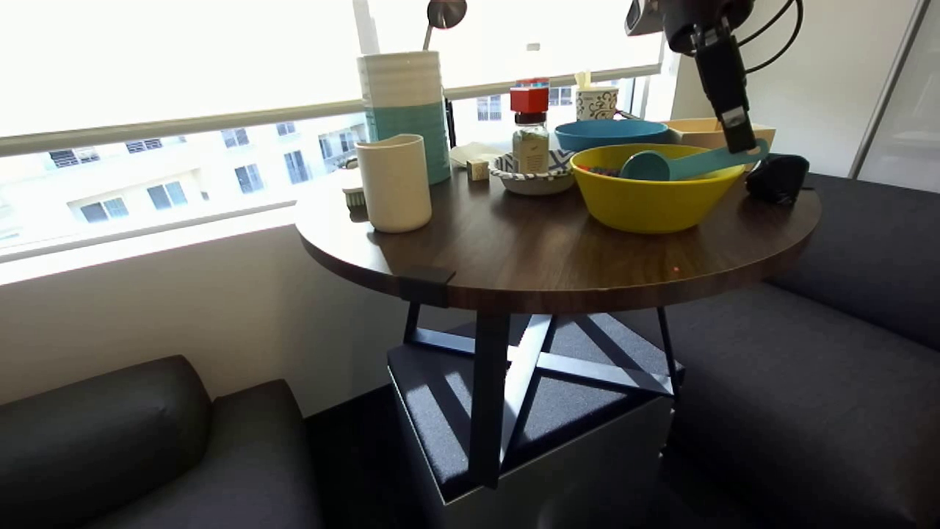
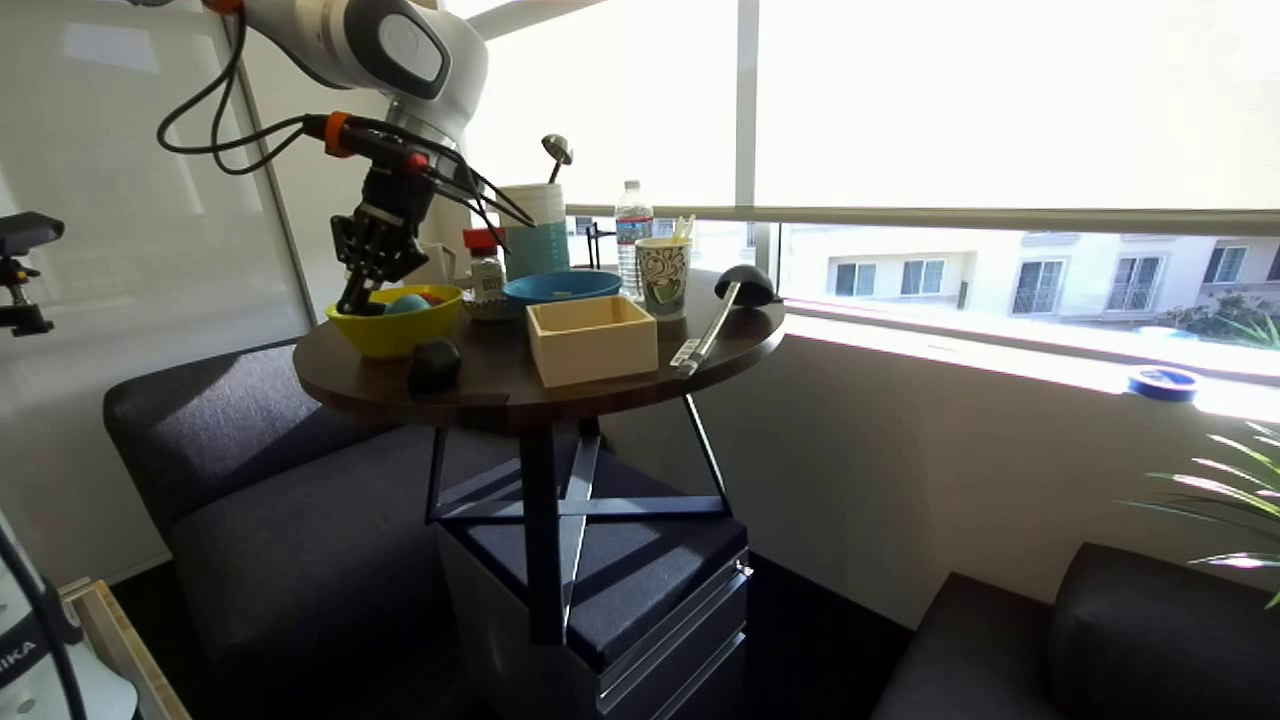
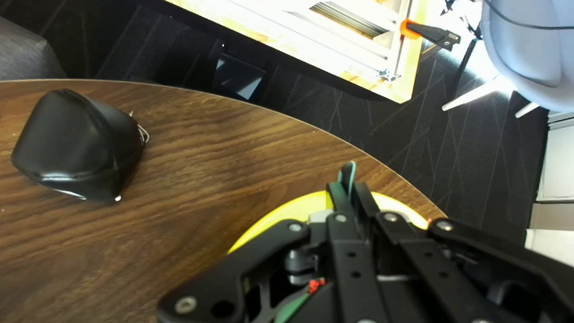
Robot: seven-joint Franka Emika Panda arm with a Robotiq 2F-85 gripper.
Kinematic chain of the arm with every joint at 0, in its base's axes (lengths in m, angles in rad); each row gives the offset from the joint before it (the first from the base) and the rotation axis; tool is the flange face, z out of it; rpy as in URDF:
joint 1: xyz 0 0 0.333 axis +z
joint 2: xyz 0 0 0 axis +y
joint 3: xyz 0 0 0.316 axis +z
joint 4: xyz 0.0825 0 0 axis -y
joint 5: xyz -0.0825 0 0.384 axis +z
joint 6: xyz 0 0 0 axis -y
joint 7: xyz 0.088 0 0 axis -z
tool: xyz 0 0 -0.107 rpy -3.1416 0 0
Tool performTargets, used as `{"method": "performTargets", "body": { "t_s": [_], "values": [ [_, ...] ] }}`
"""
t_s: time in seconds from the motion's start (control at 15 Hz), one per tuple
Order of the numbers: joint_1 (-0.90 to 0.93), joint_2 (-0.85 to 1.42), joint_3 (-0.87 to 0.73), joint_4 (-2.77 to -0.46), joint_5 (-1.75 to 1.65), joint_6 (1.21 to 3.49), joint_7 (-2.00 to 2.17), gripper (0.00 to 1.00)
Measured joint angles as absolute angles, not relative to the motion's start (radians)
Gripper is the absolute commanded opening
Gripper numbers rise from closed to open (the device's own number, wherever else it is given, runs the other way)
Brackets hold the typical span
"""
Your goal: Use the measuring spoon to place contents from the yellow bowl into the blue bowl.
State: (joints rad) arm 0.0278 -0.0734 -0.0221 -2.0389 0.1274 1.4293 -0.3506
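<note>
Here's the gripper (image 1: 740, 141), upper right of the frame in an exterior view, pointing down with its fingers squeezed together, and there's the measuring spoon (image 1: 687, 166), teal handle pinched between them! It lies on a slant, handle end poking out to the right of the fingertips, scoop end within the rim of the yellow bowl (image 1: 657, 206), right of centre. Small coloured contents (image 1: 601, 171) show at that bowl's left side; whether the scoop carries any, I can't tell. Just above in the frame sits the blue bowl (image 1: 611, 136), what's in it hidden from here. Over to the wrist view: the fingers stand lower right, barely a sliver apart, the tip of the handle peeking out past them. Far left, a black pouch (image 3: 76, 148) rests on the wooden table (image 3: 188, 179).
</note>
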Motion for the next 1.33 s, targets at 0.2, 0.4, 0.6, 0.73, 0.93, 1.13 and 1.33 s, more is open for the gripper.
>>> {"method": "performTargets", "body": {
  "t_s": [0.2, 0.4, 0.6, 0.73, 0.93, 1.13, 1.33],
  "values": [
    [0.025, -0.045, -0.026, -2.014, 0.178, 1.419, -0.36, 0.02],
    [0.007, -0.02, -0.039, -1.997, 0.271, 1.386, -0.405, 0.02],
    [-0.02, -0.001, -0.057, -1.985, 0.347, 1.352, -0.443, 0.02],
    [-0.041, 0.01, -0.071, -1.984, 0.403, 1.33, -0.468, 0.02],
    [-0.073, 0.028, -0.092, -1.985, 0.478, 1.303, -0.502, 0.02],
    [-0.103, 0.042, -0.113, -1.986, 0.531, 1.292, -0.535, 0.02],
    [-0.131, 0.044, -0.131, -1.987, 0.573, 1.278, -0.57, 0.02]
  ]
}}
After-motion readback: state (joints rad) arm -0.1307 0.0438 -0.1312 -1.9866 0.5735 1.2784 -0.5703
